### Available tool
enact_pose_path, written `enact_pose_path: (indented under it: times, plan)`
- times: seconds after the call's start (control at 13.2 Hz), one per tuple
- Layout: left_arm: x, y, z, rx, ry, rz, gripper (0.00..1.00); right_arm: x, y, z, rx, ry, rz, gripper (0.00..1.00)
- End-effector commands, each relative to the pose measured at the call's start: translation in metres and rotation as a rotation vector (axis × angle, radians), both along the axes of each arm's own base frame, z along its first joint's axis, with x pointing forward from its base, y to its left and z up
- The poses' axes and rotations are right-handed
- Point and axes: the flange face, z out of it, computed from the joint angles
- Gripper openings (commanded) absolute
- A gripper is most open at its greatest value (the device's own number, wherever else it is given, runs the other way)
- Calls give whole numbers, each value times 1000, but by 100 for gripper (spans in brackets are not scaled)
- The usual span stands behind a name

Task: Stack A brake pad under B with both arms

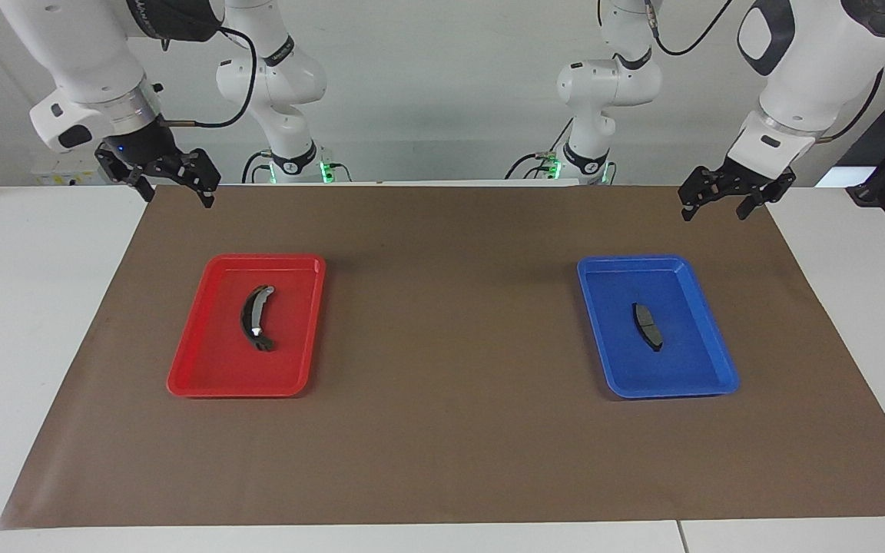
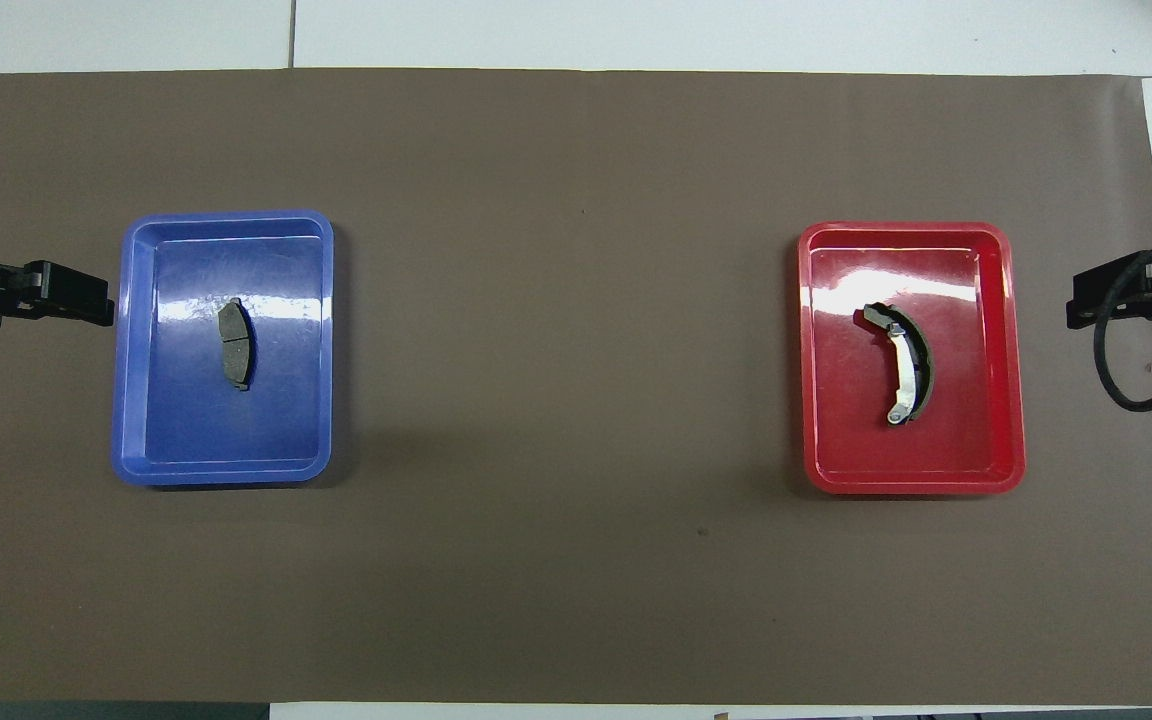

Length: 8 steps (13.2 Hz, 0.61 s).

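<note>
Both grippers hung spread and empty: the left gripper (image 1: 711, 203) near the blue tray (image 1: 719, 361) holding the A brake pad (image 1: 647, 326), the right gripper (image 1: 174, 187) near the red tray (image 1: 197, 369) holding B (image 1: 255, 318). Both pads lay flat, so fingers might skid off; how thick they were I couldn't judge.

Mat (image 1: 442, 430) covers desk (image 1: 28, 307). Two trays on it, well apart: pad A (image 1: 647, 326) in tray (image 1: 711, 338) toward left arm's end, pad B (image 1: 256, 316) in tray (image 1: 204, 361) toward right arm's end.
</note>
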Motion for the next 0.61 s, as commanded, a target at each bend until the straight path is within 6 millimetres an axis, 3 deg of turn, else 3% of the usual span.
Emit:
enact_pose_path:
  times: [0.0,0.53]
  plan:
    - [-2,-2,-24,-8,-23,-10,98,-1,-3,2,-3,-14,15,99]
    - [26,3,-166,-12,-52,3,98,-1,-5,2,-3,-12,12,99]
